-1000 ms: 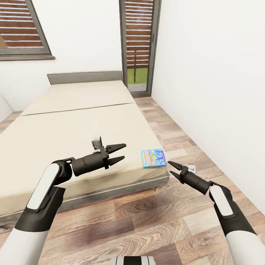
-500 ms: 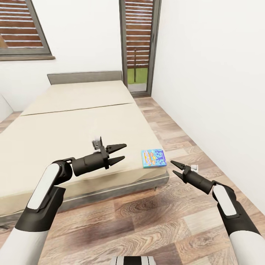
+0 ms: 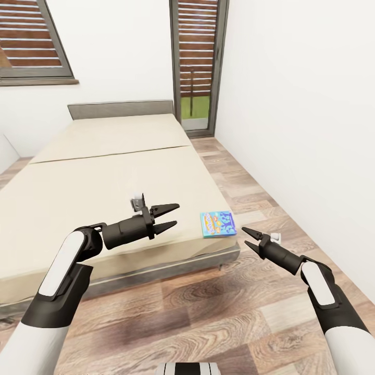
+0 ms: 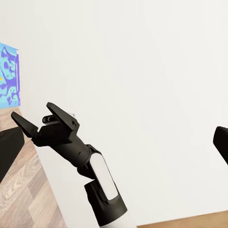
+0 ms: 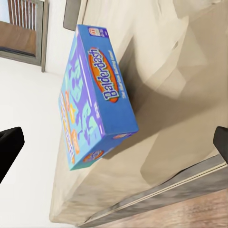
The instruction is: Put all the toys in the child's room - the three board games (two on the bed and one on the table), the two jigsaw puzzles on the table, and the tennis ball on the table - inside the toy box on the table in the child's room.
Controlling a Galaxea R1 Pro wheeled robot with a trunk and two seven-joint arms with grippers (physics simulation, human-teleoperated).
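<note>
Blue board game [image 3: 217, 224] lies flat at the near corner of the bed [image 3: 104, 172], right at the mattress edge, cover up; the right wrist view shows its printed face and spine [image 5: 97, 95] clearly. Probably lying at the edge makes it easy to reach from the floor side.

Right gripper [image 3: 246, 237] hovers just beside the box, off the bed's corner, above the wooden floor [image 3: 208, 307], fingers parted and holding nothing; it looks lined up to take the box from the side.

Left gripper [image 3: 171, 216] hangs over the mattress, near the box on its other side, fingers apart, empty.

Beyond the bed: a white wall [image 3: 297, 104], a slatted door [image 3: 195, 62]. Nothing stands between right gripper and box.
</note>
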